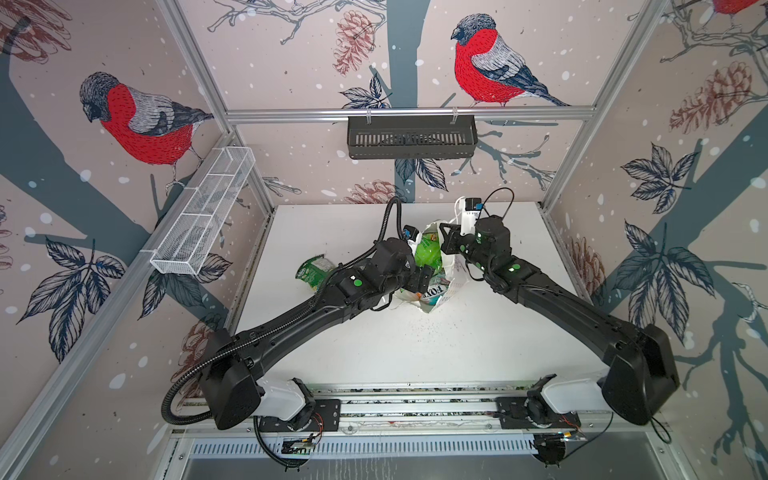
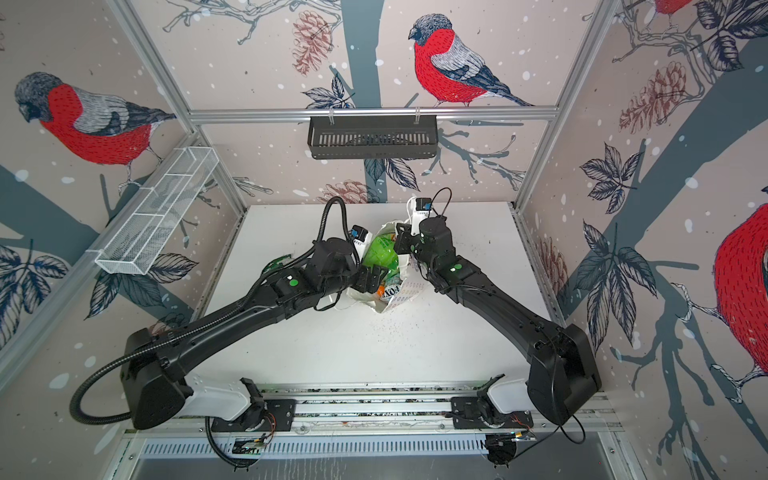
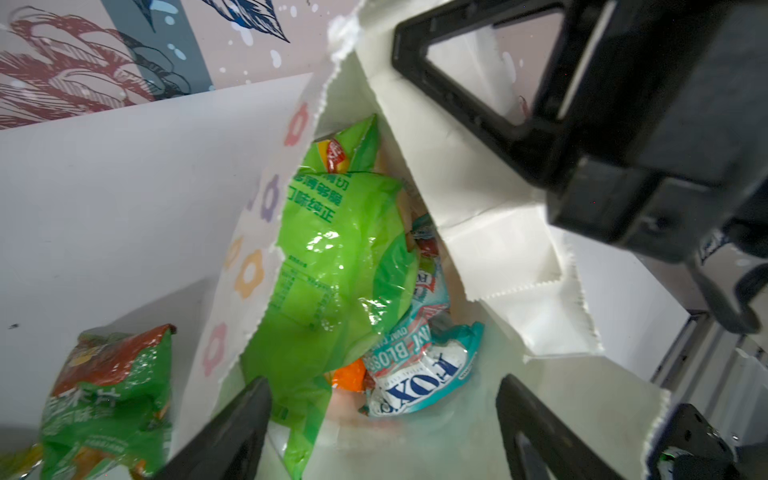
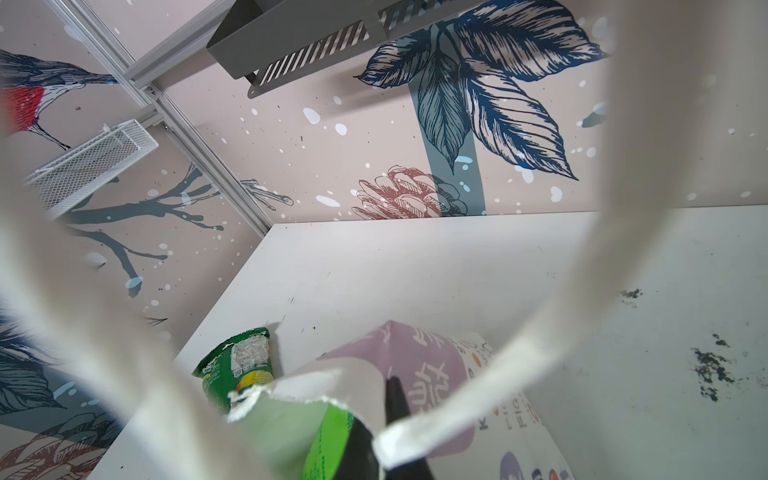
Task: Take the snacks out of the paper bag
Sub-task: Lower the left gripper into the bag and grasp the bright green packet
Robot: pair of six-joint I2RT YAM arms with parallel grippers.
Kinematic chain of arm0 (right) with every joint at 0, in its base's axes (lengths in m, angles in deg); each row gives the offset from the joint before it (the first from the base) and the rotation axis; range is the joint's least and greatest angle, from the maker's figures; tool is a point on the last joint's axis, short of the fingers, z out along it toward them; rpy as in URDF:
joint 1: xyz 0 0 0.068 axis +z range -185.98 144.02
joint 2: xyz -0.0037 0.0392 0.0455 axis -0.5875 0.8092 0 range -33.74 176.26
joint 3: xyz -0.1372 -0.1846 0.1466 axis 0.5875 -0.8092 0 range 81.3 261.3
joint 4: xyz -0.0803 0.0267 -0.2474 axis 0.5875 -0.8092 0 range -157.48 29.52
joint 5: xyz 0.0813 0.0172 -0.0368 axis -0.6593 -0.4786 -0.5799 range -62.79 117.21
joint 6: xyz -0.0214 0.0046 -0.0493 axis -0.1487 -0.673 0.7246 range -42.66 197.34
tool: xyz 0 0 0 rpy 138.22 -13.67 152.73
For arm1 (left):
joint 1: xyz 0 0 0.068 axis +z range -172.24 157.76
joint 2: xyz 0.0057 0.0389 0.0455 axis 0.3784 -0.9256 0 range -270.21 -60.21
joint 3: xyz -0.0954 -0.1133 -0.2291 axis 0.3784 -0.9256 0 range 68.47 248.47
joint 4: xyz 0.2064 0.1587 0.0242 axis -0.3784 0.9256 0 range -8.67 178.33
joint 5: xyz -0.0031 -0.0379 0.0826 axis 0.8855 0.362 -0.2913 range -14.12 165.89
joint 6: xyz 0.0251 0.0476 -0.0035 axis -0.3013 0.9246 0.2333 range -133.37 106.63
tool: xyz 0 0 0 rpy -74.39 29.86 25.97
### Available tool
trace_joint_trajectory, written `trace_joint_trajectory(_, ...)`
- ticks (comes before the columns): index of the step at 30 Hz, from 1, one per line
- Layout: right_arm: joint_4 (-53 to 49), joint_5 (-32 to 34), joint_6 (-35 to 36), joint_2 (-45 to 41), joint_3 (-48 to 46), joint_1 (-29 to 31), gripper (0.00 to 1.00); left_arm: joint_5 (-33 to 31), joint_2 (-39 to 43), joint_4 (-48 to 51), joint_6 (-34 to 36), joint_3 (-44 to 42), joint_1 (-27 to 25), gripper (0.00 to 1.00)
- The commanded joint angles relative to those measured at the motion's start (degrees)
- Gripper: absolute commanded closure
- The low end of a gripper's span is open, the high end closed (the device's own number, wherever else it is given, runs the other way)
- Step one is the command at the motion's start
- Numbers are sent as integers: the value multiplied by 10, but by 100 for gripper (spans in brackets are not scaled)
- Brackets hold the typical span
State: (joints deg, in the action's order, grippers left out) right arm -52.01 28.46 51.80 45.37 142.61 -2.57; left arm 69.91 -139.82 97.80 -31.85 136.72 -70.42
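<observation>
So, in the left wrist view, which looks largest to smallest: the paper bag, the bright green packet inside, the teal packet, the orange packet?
1. paper bag
2. bright green packet
3. teal packet
4. orange packet, mostly hidden, so its real size is unsure.

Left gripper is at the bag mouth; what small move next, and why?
Probably lower the left gripper slightly and close on the big green packet. Its jaws stand open over it in the paper bag, that packet lies topmost, and the right gripper, shut on the bag's rim, holds the mouth open.
</observation>
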Motion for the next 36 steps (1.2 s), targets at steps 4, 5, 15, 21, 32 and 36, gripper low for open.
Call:
trace_joint_trajectory(4,56,-6,-3,-5,-4,2,100,-45,-16,4,-9,-3,14,14)
trace_joint_trajectory(5,56,-6,-3,-6,-4,2,100,-45,-22,4,-7,-2,15,14)
trace_joint_trajectory(15,60,-8,-3,-9,-12,2,100,-53,-66,-12,6,2,16,15)
trace_joint_trajectory(21,62,-11,-4,-8,-15,2,100,-98,-96,-9,-3,18,16,25)
trace_joint_trajectory(32,65,-15,-3,1,-18,-4,100,-109,-147,-3,-15,40,19,42)
trace_joint_trajectory(36,68,-20,-6,4,-21,-10,100,-109,-161,-5,-19,49,19,45)
